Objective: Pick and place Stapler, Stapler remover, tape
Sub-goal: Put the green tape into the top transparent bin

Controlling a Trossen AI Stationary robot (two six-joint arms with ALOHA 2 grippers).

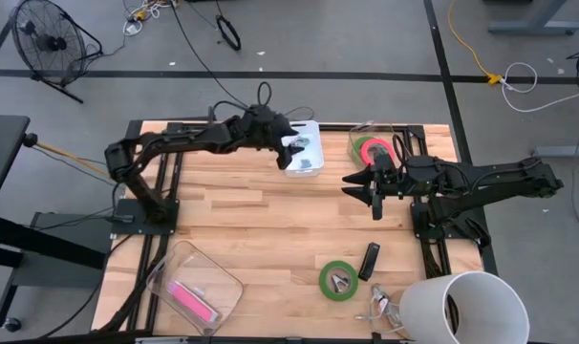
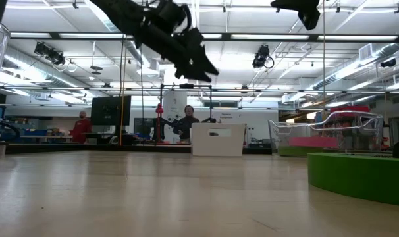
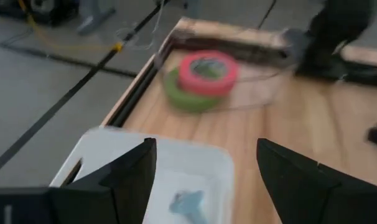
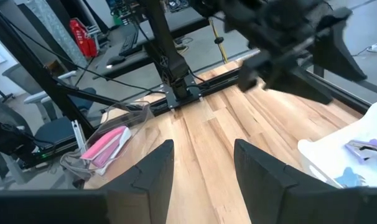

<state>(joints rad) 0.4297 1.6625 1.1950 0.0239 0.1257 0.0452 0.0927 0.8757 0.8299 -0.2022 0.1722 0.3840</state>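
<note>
Left gripper hung spread and empty above white tray, likely just unloaded; right gripper part-open, empty.

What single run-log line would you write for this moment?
left gripper: jaws open over white tray | right gripper: jaws open, empty, mid-table | red tape: on green roll in clear bin | green tape: on table

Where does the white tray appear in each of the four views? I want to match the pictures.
High view: white tray at the table's far edge, under the left gripper.
Low view: white box at centre, far across the table.
Left wrist view: bottom, between the left gripper's open fingers.
Right wrist view: lower right corner.
Shared landmark: the red tape roll on a green one, beside the tray.
</note>
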